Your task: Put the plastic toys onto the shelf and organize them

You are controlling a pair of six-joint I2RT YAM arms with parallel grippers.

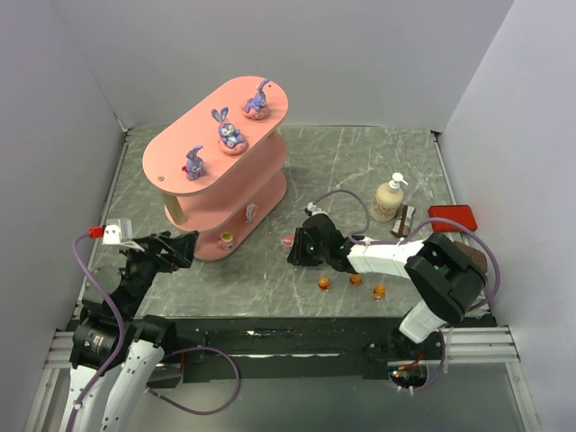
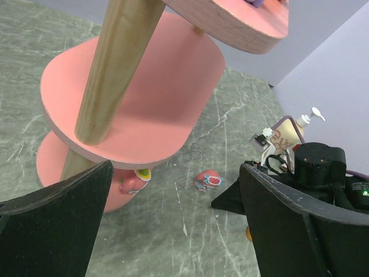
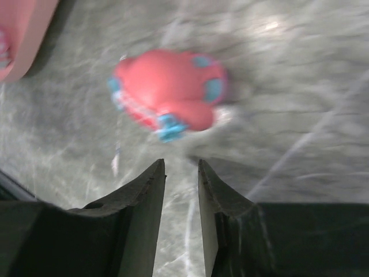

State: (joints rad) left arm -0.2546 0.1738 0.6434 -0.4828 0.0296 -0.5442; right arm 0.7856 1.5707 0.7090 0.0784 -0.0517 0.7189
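The pink three-tier shelf [image 1: 171, 148] stands at the back left and also shows in the left wrist view [image 2: 132, 92]. Three purple bunnies [image 1: 229, 133] stand on its top board. A small white figure [image 1: 251, 213] and a pink-and-yellow toy [image 1: 227, 239] sit on lower boards. A pink toy with blue trim [image 1: 287, 241] lies on the table, just beyond my right gripper [image 1: 294, 250]. In the right wrist view the toy [image 3: 167, 92] is in front of the gripper [image 3: 181, 163], whose jaws are nearly shut and empty. Three orange toys [image 1: 355, 280] lie near the front. My left gripper [image 1: 187, 244] is open and empty by the shelf's near end.
A cream pump bottle [image 1: 390, 198] and a flat red box [image 1: 451, 217] stand at the right, behind the right arm. Grey walls close in the table on three sides. The shelf's wooden post [image 2: 112, 75] is close in front of the left gripper [image 2: 176, 167].
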